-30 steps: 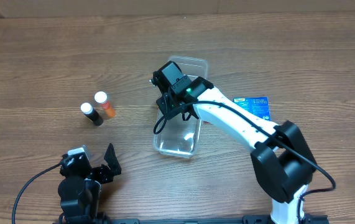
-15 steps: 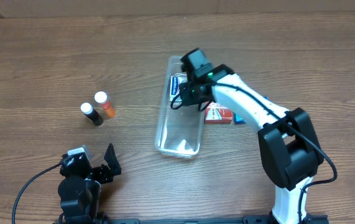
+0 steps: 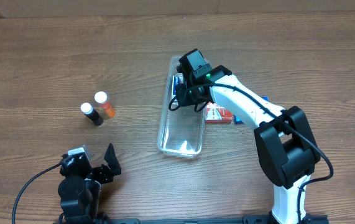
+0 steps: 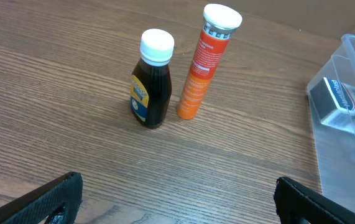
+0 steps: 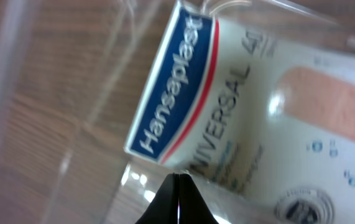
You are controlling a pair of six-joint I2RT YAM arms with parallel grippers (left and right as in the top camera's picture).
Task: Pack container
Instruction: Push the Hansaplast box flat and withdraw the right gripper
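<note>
Container (image 3: 180,134) sits mid-tabletop, lengthwise away from the bases. Right pincer (image 5: 178,186) is closed and empty, tips over the plaster box (image 5: 227,93) at its far end, probably to nudge it flat. Left pincer (image 4: 177,202) is wide open and facing the dark bottle (image 4: 151,87) and orange tube (image 4: 205,62), both unpacked.

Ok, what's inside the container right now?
A Hansaplast box lies at the far end of the container, with the shut right fingers over it. The near part shows only bare clear floor. From overhead the right arm covers part of the far end.
</note>
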